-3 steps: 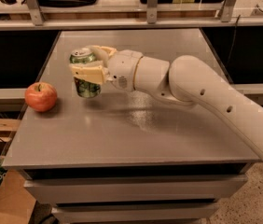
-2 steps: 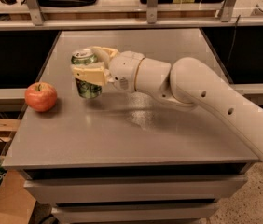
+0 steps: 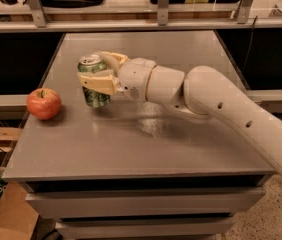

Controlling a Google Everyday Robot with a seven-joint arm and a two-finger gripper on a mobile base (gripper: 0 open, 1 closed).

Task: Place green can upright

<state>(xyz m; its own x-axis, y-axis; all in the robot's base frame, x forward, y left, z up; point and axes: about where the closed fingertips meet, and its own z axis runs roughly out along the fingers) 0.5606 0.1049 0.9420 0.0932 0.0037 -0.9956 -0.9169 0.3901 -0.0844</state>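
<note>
My end effector (image 3: 97,75) pinches the green can (image 3: 97,98) upright near the tabletop's (image 3: 131,149) left edge; if I let go before its base sits flat, it could tip and roll toward the apple (image 3: 44,104)

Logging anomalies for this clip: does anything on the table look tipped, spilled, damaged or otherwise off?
Nothing stands out. The green can is upright in the gripper, jaws closed around its middle, over the table's left part. The red apple sits intact to its left, apart from it. No spill shows.

Jaws around upright green can (image 3: 96,97) (near apple (image 3: 43,103))
</note>
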